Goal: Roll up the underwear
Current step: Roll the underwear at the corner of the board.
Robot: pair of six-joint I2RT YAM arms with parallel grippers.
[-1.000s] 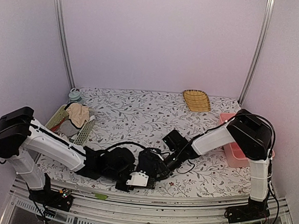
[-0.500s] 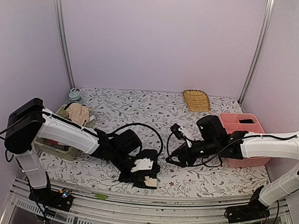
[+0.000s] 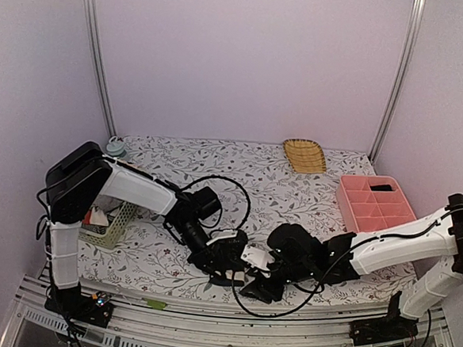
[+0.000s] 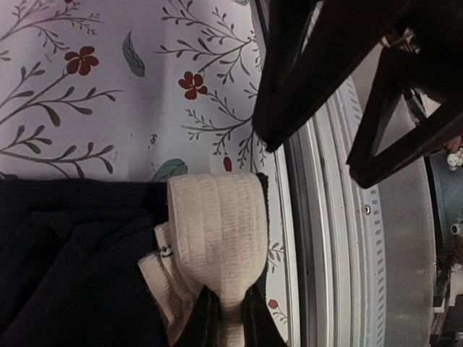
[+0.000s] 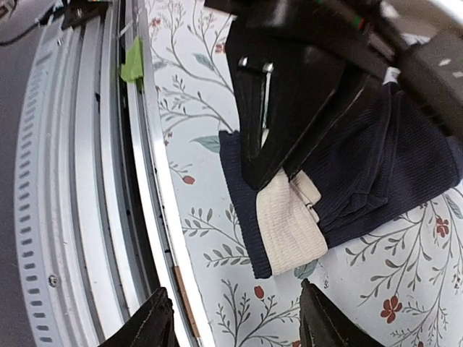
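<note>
the left arm reaches from the left edge of the bench (image 3: 176,170) toward the middle of its near edge. the left fingers (image 4: 205,322) are nearly closed, pinching the end of a beige ribbed band (image 4: 217,231). the band belongs to the underwear (image 4: 72,267), dark ribbed cloth lying bunched at the near edge, just beside the metal rail. whether band and dark cloth are one piece or two, i cannot tell.

this looks like the start of the roll: one end is gripped and lifted slightly, but no tight coil has formed yet.

the right arm comes in from the right edge, low over the bench. the right fingers (image 5: 155,325) are spread wide and hold nothing. they hover just beside the cloth, pointing at the pinched band.

the next move likely calls for the right fingers to come down and pin or grip the cloth. the left fingers could then turn the band over onto the dark fabric without dragging the underwear off the near edge.
</note>
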